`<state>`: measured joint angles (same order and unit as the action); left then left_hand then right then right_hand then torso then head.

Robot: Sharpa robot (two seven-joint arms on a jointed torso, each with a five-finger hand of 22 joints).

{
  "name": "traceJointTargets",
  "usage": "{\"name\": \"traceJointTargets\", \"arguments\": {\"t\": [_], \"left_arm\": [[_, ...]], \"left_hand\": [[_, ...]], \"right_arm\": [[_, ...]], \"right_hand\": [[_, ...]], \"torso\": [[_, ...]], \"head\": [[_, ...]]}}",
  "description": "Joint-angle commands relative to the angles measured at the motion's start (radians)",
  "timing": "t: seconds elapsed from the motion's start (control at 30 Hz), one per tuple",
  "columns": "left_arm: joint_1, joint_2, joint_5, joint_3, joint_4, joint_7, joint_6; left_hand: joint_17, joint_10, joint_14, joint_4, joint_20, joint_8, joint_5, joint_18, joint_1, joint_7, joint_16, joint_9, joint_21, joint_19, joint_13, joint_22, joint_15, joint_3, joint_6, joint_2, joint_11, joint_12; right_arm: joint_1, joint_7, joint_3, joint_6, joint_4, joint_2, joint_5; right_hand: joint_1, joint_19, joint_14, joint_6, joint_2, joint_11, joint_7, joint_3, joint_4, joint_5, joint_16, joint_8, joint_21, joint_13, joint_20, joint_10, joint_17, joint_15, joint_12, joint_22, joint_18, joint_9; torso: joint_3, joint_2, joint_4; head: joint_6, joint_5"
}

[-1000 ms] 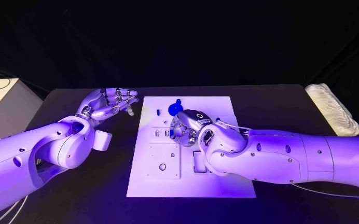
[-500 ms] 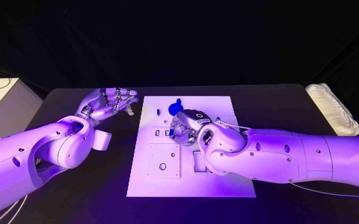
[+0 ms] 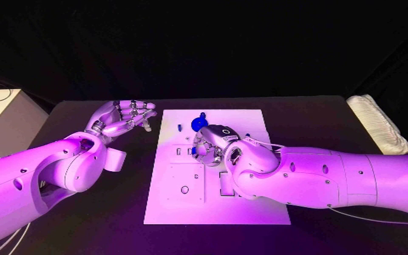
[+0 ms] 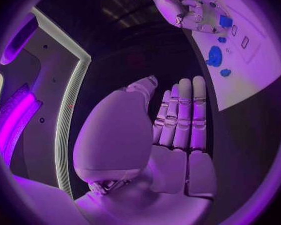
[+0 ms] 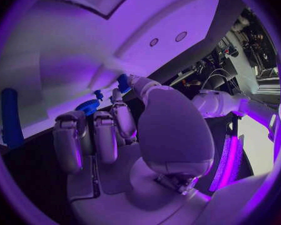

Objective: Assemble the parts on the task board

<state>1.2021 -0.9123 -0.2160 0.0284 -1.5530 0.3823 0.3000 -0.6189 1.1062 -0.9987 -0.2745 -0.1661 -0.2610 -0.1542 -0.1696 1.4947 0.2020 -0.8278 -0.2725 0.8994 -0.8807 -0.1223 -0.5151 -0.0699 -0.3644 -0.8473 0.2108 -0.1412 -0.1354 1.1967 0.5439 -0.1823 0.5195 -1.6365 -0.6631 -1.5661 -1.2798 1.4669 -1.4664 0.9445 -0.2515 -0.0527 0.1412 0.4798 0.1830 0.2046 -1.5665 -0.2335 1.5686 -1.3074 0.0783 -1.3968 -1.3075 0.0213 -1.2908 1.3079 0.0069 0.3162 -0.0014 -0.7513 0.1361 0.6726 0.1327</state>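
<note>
White task board with blue parts, right hand pinching one, left hand spread apart

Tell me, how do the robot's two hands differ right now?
The left hand hovers off the task board, over the black table, fingers straight and holding nothing. The right hand is over the board, fingers curled; whether it holds a part cannot be told. Both are silver, on white arms.

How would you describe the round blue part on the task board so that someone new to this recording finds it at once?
Start at the white task board in the middle of the black table. Go to its far end, just beyond the right hand, which is over the board's middle. There lies the round blue part, a disc far wider than the small blue pieces near it.
</note>
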Motion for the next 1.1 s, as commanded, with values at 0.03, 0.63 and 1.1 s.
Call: {"name": "traceJointTargets", "arguments": {"t": [0.03,0.63,1.1], "left_arm": [[0.001,0.0,-0.003,-0.001,-0.003,0.004,-0.003],[0.001,-0.001,-0.003,-0.001,-0.002,0.002,-0.001],[0.005,0.025,-0.27,-0.001,0.028,-0.399,-0.131]], "left_hand": [[-0.001,-0.006,-0.01,-0.006,-0.002,-0.003,0.003,-0.014,-0.008,0.001,-0.003,-0.001,0.004,-0.006,-0.002,-0.001,0.001,0.001,0.007,-0.003,0.004,-0.002],[-0.002,-0.007,-0.009,-0.005,-0.002,-0.003,0.003,-0.014,-0.007,0.001,-0.004,-0.001,0.004,-0.006,-0.002,-0.001,0.001,0.0,0.007,-0.004,0.004,-0.002],[-0.477,0.013,-0.31,-0.014,0.049,-0.121,0.0,0.021,-0.137,-0.05,-0.471,-0.092,0.268,-0.2,-0.323,-0.276,0.058,0.103,-0.043,-0.044,0.067,-0.449]], "right_arm": [[-0.001,-0.02,0.0,-0.013,0.0,0.001,-0.01],[-0.001,-0.045,0.0,0.025,-0.018,-0.011,-0.006],[0.076,-0.471,0.006,0.157,-0.07,-0.144,0.483]], "right_hand": [[0.006,0.104,-0.101,-0.015,-0.014,-0.005,0.003,-0.006,-0.007,-0.016,0.002,0.011,0.002,-0.023,0.01,0.007,-0.251,-0.007,0.009,0.263,-0.007,-0.004],[0.005,0.104,-0.101,-0.035,-0.012,-0.014,0.009,-0.152,0.023,-0.105,0.003,0.027,0.002,-0.003,0.02,0.032,-0.25,-0.015,0.039,0.263,-0.007,-0.026],[-0.075,0.104,-0.094,-0.008,0.035,-0.007,0.003,-0.189,0.069,-0.073,0.019,0.004,0.002,0.001,0.016,0.039,-0.222,-0.01,0.047,0.263,-0.007,-0.031]], "torso": [[-0.0002,0.0,0.0012],[0.0004,-0.001,0.0016],[0.0009,0.01,0.0012]], "head": [[0.001,0.001],[0.002,0.002],[0.003,-0.003]]}}
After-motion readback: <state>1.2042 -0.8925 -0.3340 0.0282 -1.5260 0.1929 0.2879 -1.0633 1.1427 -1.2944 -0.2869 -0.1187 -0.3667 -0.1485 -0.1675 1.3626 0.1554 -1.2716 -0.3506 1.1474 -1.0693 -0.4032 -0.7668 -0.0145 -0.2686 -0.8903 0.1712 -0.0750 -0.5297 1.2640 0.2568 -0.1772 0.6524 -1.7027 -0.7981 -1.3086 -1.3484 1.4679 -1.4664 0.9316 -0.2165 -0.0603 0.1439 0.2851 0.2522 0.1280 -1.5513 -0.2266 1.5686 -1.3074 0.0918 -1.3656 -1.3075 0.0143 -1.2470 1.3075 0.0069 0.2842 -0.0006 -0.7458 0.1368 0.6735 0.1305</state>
